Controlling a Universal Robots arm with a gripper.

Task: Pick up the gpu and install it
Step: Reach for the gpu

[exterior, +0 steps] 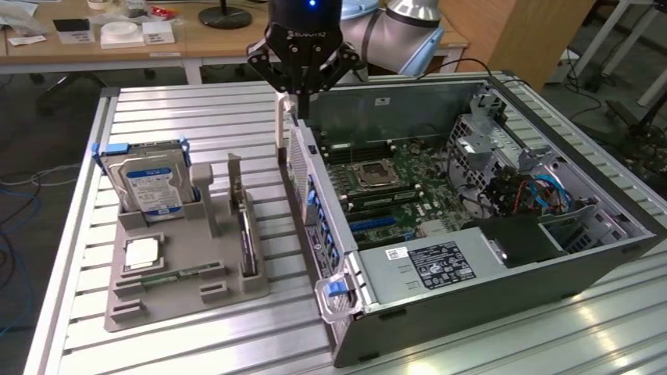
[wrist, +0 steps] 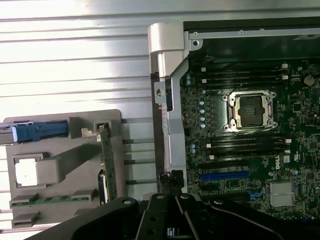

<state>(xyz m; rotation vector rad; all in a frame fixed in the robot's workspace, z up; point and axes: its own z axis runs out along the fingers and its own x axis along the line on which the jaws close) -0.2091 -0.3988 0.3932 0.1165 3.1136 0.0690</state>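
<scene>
**Pincer shut over case edge; gpu in tray**

Writing: "ROBOTIQ" on the gripper [exterior: 293, 98] body. Wrist view reads "DELL" on the motherboard [wrist: 240, 165]. The black PSU label [exterior: 443, 263] and the blue-white sticker on the hard drive [exterior: 146, 183] have print too small to read.

Gripper's fingers are closed together and it hangs above the rear wall of the open PC case [exterior: 490, 297]. Can't make out anything held.

The gpu [exterior: 246, 238] stands on edge in the grey tray [exterior: 187, 242], bracket end up, beside the case and apart from the gripper.

Ext view gives the drive's face and the mem stick [exterior: 172, 275] standing on its long edge at the tray front. Wrist view looks straight down past the gripper [wrist: 172, 200]. It gives the gpu [wrist: 106, 160] as a thin green edge, plus the CPU socket [wrist: 250, 110] and blue slot [wrist: 225, 176].
</scene>
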